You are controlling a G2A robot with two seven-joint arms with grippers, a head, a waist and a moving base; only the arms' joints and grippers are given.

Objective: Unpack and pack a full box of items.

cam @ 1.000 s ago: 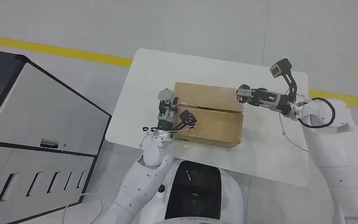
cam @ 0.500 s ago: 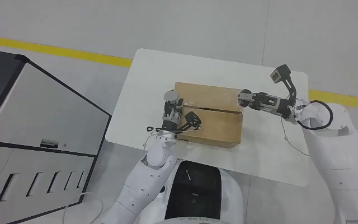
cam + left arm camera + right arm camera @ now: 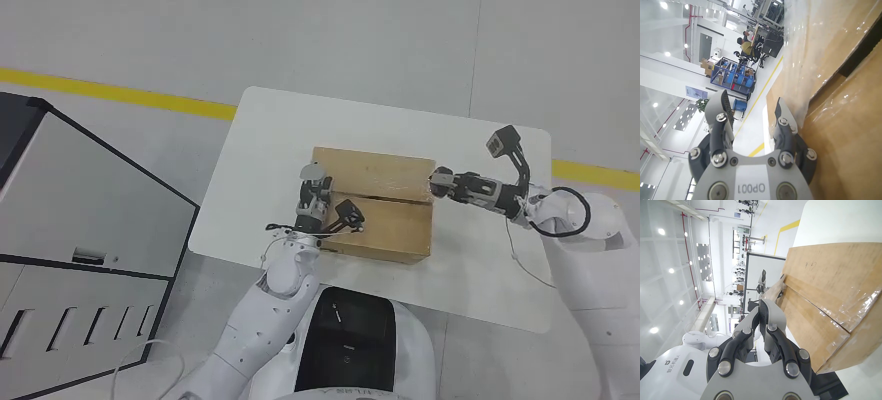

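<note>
A brown cardboard box (image 3: 375, 205) sits in the middle of the white table (image 3: 260, 150), flaps closed, with a seam along its top and clear tape at both ends. My left gripper (image 3: 313, 190) stands open at the box's left end. In the left wrist view the left gripper (image 3: 753, 109) has one finger (image 3: 784, 113) against the loose tape beside the box (image 3: 838, 123) seam. My right gripper (image 3: 438, 181) is at the right end of the seam. In the right wrist view this gripper (image 3: 761, 313) is shut on the end of the loose tape, just off the box (image 3: 829, 285) corner.
Bare table lies to the right of the box (image 3: 490, 270) and behind it. A large grey panel with a black frame (image 3: 80, 200) stands on the floor to the left. A yellow floor line (image 3: 120, 92) runs behind the table.
My left gripper has slid rightward onto the box's left end. My right gripper has shifted slightly toward the near side along the box's right end.
</note>
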